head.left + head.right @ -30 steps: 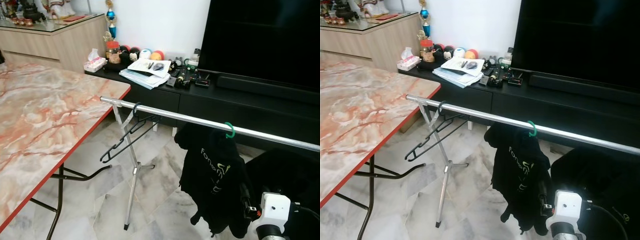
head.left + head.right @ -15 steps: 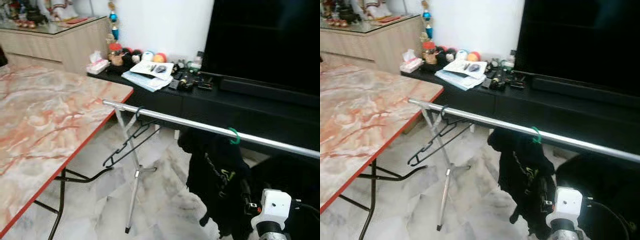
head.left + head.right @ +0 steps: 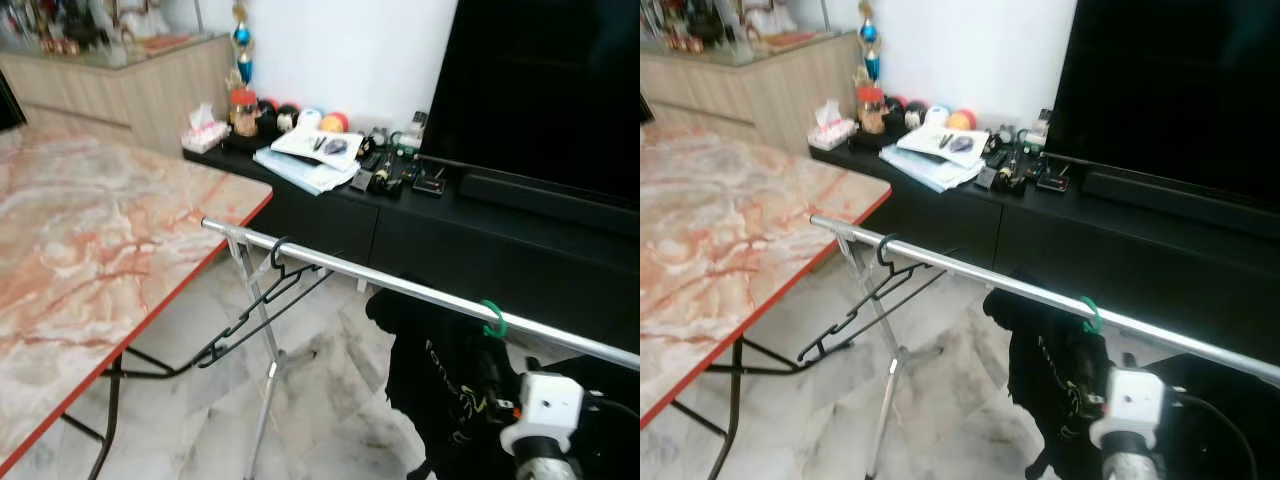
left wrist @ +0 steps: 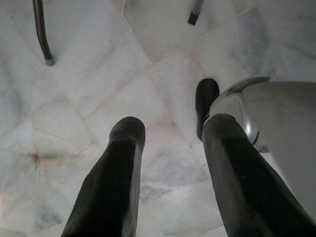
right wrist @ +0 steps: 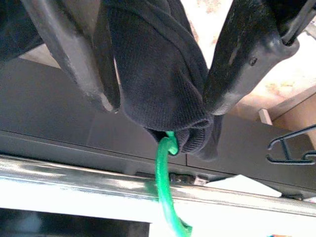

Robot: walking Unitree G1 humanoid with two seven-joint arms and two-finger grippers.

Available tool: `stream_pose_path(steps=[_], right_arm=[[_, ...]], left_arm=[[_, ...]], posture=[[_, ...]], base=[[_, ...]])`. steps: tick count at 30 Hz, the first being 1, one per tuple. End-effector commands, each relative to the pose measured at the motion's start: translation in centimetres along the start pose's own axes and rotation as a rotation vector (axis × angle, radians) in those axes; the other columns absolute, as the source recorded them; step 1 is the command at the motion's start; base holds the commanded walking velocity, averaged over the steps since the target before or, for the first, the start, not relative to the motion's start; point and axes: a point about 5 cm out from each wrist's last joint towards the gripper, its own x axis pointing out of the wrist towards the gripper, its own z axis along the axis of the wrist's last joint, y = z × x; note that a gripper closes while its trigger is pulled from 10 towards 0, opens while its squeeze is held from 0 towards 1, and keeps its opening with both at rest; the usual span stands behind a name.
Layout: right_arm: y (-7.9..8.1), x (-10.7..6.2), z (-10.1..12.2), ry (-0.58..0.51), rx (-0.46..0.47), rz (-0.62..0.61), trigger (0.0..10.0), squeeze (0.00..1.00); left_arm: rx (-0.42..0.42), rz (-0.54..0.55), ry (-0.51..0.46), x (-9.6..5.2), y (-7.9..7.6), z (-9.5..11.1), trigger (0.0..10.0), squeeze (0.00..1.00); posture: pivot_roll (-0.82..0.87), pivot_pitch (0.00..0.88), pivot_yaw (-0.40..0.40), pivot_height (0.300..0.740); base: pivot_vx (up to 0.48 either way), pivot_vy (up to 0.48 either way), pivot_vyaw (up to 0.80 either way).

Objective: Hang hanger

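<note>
A silver rail (image 3: pixel 350 277) runs across in front of me on a thin stand. A green hanger hook (image 3: pixel 492 318) sits over it and carries a black shirt (image 3: pixel 435 365). Near the rail's left end, an empty black hanger (image 3: pixel 255 310) hangs tilted. My right gripper (image 5: pixel 160 98) is just under the rail, open, with the shirt's collar (image 5: pixel 158 74) between its fingers (image 5: pixel 69 49) and the green hook (image 5: pixel 165 192) beyond. Its white wrist (image 3: pixel 545 405) shows beside the shirt. My left gripper (image 4: pixel 170 133) hangs open over the marble floor.
A marble table (image 3: pixel 100 250) with a red edge stands at the left. Behind the rail is a black TV console (image 3: pixel 450 230) with papers and clutter, under a large TV (image 3: pixel 560 90). The stand's leg (image 3: pixel 265 400) rests on the floor. My silver leg (image 4: pixel 276 113) is beside the left gripper.
The whole picture has shifted, so the camera has moved. The shirt and the black hanger stay on the rail, and my right wrist stays beside the shirt.
</note>
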Motion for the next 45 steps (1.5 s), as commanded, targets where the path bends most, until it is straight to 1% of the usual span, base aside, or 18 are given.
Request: stream_pose_path(steps=[1,3,4,7,9,12,14,18,20,23,26,27,30,33,35,38,41,45], right_arm=[[-0.6,-0.7,0.1,0.011,-0.018,0.017,10.0,0.0],[-0.7,-0.9,0.2,0.013,-0.027,0.037,10.0,0.0],[-1.6,-1.7,0.3,0.043,-0.044,0.084,10.0,0.0],[-1.8,-1.9,0.3,0.054,-0.051,0.096,10.0,0.0],[-3.0,-2.0,0.5,0.078,-0.079,0.102,10.0,0.0],[-3.8,-1.5,0.6,0.114,-0.11,0.108,10.0,0.0],[-3.5,-0.4,0.6,0.128,-0.124,0.13,10.0,0.0],[-3.1,1.1,-0.1,0.207,-0.173,0.134,10.0,0.0],[-3.0,1.5,-0.3,0.23,-0.171,0.123,10.0,0.0],[-2.0,2.9,-0.1,0.228,-0.107,0.156,10.0,0.0],[-1.6,3.4,-0.3,0.255,-0.094,0.17,10.0,0.0],[-1.1,3.7,-0.2,0.254,-0.083,0.187,10.0,0.0],[-0.7,4.0,0.0,0.252,-0.066,0.204,10.0,0.0],[-0.4,4.2,-0.5,0.287,-0.076,0.233,10.0,0.0],[-0.3,4.1,-0.7,0.293,-0.079,0.237,10.0,0.0],[-0.6,4.3,-0.6,0.281,-0.096,0.213,10.0,0.0],[-1.2,4.9,0.5,0.217,-0.041,0.139,10.0,0.0],[-1.0,5.0,0.2,0.232,-0.048,0.144,10.0,0.0]], left_arm=[[0.006,-0.009,0.03,0.0,-0.7,-0.7,10.0,0.0],[0.006,-0.011,0.029,0.1,-1.0,-0.7,10.0,0.0],[0.007,-0.019,0.024,0.3,-1.7,-0.2,10.0,0.0],[0.007,-0.021,0.022,0.4,-1.9,0.0,10.0,0.0],[0.01,-0.028,0.016,0.6,-2.6,0.5,10.0,0.0],[0.015,-0.041,0.005,0.9,-3.6,1.4,10.0,0.0],[0.018,-0.053,-0.005,1.1,-4.7,2.1,10.0,0.0],[0.017,-0.059,-0.011,1.2,-5.4,2.5,10.0,0.0],[0.017,-0.059,-0.01,1.2,-5.5,2.4,10.0,0.0],[0.018,-0.057,-0.002,1.1,-5.6,1.9,10.0,0.0],[0.019,-0.056,-0.005,1.1,-5.5,2.1,10.0,0.0],[0.019,-0.056,-0.009,1.2,-5.6,2.4,10.0,0.0],[0.02,-0.058,-0.012,1.2,-5.9,2.6,10.0,0.0],[0.017,-0.062,-0.026,1.3,-5.9,3.3,10.0,0.0],[0.016,-0.062,-0.031,1.3,-5.9,3.6,10.0,0.0],[0.014,-0.058,-0.032,1.3,-5.3,3.3,10.0,0.0],[0.014,-0.056,-0.028,1.1,-4.8,2.7,10.0,0.0],[0.016,-0.057,-0.022,1.0,-4.5,2.2,10.0,0.0]], posture=[[0.08,0.059,-0.014,0.74],[0.08,0.061,-0.015,0.74],[0.07,0.062,-0.016,0.74],[0.07,0.062,-0.016,0.74],[0.06,0.062,-0.014,0.74],[0.06,0.062,-0.013,0.74],[0.07,0.06,-0.013,0.74],[0.08,0.06,-0.009,0.74],[0.08,0.061,-0.009,0.74],[0.09,0.062,-0.004,0.74],[0.09,0.063,-0.001,0.74],[0.09,0.063,-0.001,0.74],[0.09,0.063,-0.001,0.74],[0.1,0.064,0.001,0.74],[0.1,0.064,0.001,0.74],[0.1,0.066,0.001,0.74],[0.1,0.067,0.0,0.74],[0.09,0.068,0.0,0.74]], base=[[0.0,0.0,0.0],[0.0,0.0,0.0],[0.0,0.0,0.0],[0.0,0.0,0.0],[0.0,0.0,0.0],[0.0,0.0,0.0],[0.0,0.0,0.0],[0.0,0.0,0.0],[0.0,0.0,0.0],[0.0,0.0,0.0],[0.0,0.0,0.0],[0.0,0.0,0.0],[0.0,0.0,0.0],[0.0,0.0,0.0],[0.0,0.0,0.0],[0.0,0.0,0.0],[0.0,0.0,0.0],[0.0,0.0,0.0]])
